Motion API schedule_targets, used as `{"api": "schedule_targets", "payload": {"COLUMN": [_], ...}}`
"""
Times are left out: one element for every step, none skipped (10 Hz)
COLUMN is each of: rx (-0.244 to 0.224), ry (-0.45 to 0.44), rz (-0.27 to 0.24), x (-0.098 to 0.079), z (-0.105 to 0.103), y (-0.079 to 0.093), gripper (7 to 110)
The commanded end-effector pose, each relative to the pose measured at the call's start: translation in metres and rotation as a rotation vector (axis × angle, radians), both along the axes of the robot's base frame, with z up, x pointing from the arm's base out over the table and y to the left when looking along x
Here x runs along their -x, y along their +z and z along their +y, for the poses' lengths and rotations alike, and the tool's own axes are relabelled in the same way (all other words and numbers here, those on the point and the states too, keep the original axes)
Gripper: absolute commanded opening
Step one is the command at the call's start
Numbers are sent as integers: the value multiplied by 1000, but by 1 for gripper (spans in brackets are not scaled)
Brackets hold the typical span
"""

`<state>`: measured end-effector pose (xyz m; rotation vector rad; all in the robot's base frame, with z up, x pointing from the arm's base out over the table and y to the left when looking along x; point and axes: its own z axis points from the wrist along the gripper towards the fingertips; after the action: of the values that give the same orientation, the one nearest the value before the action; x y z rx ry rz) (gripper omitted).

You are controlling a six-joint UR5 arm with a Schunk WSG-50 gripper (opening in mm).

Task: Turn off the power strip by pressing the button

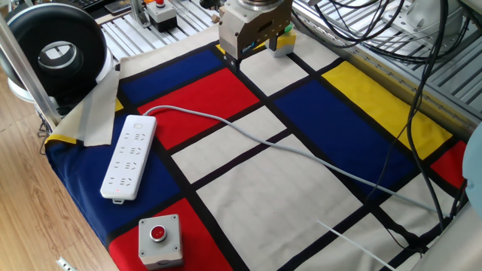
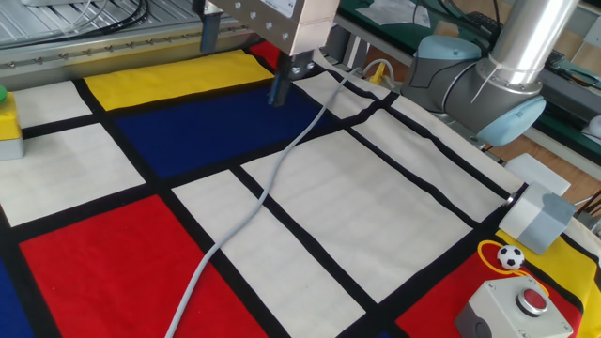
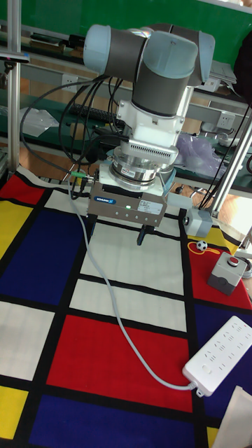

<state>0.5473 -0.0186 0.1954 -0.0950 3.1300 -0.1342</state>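
The white power strip [image 1: 129, 156] lies flat near the left edge of the coloured cloth, also seen at lower right in the tall view as the power strip [image 3: 220, 353]. Its small round button [image 1: 138, 128] sits at the end where the pale grey cable [image 1: 263, 139] enters. My gripper [image 1: 235, 63] hangs over the far side of the cloth, well away from the strip, above a black line beside the red panel. In the tall view the gripper [image 3: 143, 235] shows its dark fingertips wide apart, holding nothing. The other fixed view shows the gripper [image 2: 280, 91] next to the cable [image 2: 254, 207]; the strip is out of that view.
A grey box with a red button [image 1: 159, 239] stands near the front edge below the strip. A yellow box with a green button [image 1: 282, 44] sits just behind the gripper. A black round device [image 1: 56, 56] stands far left. A tiny football [image 2: 509, 256] and hanging cables [image 1: 422, 90] are on the right.
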Motion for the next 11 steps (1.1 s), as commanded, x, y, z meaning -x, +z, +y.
{"api": "schedule_targets", "payload": {"rx": [14,14,14,12,0,-31,-44,-42,-42,-52,-72], "ry": [14,15,18,22,23,24,41,55,75,101,127], "rz": [-8,-11,-10,-12,-13,-20,-31,-36,-39,-39,-45], "x": [-3,-4,-4,-4,-5,-6,-9,-11,-12,-12,-14], "z": [-3,-3,-3,-3,0,8,12,12,12,15,21], "y": [-1,-2,-3,-3,-4,-6,-7,-8,-9,-9,-10], "gripper": [7,7,7,7,7,7,7,7,7,7,7]}}
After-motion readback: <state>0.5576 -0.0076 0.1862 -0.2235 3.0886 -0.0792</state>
